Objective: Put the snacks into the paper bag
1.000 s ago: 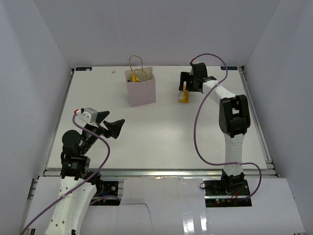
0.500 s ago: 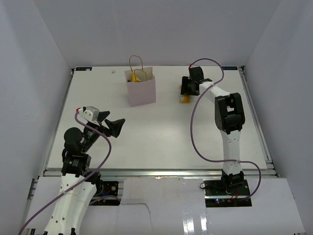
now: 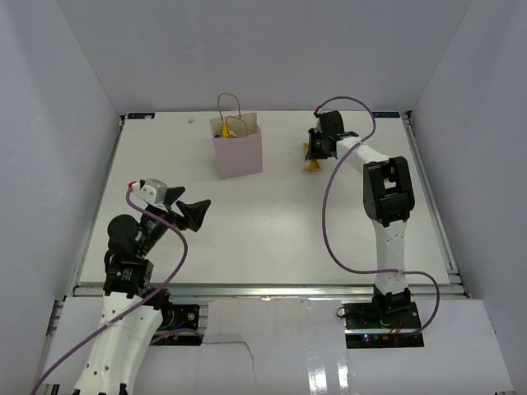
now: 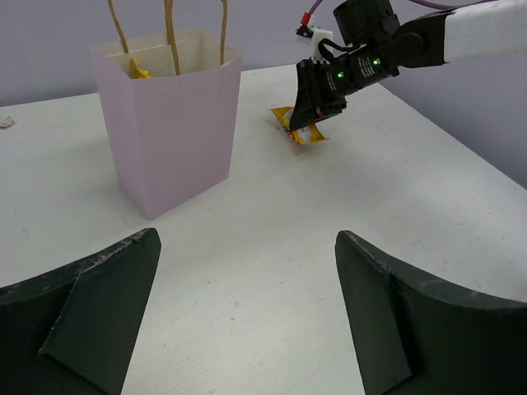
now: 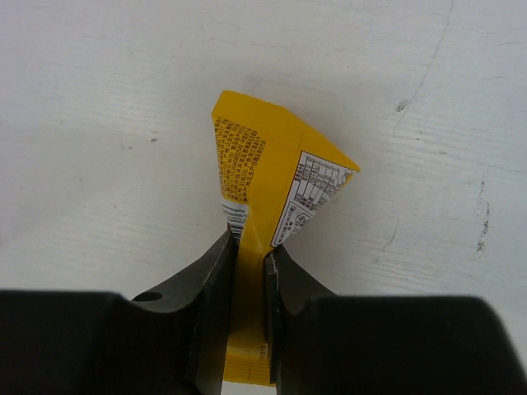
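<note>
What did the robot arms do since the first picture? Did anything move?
The right gripper came down toward the table onto the yellow snack packet, and it is now pinched shut on it. The packet barely moved. The left gripper shifted only a little and stays open, holding nothing. The pink paper bag stands where it was.

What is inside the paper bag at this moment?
A yellow packet shows just below the rim of the bag. The bag's walls cover everything deeper, so I cannot tell whether more packets lie there.
</note>
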You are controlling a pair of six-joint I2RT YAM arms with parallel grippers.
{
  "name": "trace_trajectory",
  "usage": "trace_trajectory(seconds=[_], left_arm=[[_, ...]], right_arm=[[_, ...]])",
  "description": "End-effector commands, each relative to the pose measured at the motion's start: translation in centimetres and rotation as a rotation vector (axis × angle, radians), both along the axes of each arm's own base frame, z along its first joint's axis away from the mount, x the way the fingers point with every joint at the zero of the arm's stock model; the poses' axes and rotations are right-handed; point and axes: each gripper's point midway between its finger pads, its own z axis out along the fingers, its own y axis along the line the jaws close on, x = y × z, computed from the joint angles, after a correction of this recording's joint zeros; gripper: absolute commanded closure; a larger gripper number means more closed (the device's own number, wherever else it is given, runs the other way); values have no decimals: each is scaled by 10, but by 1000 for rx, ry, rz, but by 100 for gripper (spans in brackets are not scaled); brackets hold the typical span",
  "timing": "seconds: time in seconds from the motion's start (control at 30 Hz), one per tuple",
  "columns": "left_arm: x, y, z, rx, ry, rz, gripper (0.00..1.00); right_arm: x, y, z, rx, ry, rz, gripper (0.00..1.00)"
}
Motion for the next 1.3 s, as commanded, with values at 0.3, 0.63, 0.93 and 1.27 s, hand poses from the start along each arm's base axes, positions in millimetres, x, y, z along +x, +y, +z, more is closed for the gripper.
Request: trace_trajectory(seconds=[0.3, 0.63, 0.93, 1.27], left_arm=[[-6, -2, 6, 7, -34, -14, 2], [-5, -2, 5, 13, -30, -17, 2], [-4, -2, 4, 20, -33, -20, 2], [-5, -4, 3, 21, -33, -29, 2]], right_arm=[[-30, 63, 238, -173, -695, 770, 82], [-61, 163, 319, -443, -1032, 1033, 77], [-60, 224, 326, -504, -1191, 1111, 75], [-48, 240, 298, -465, -1165, 1127, 60]])
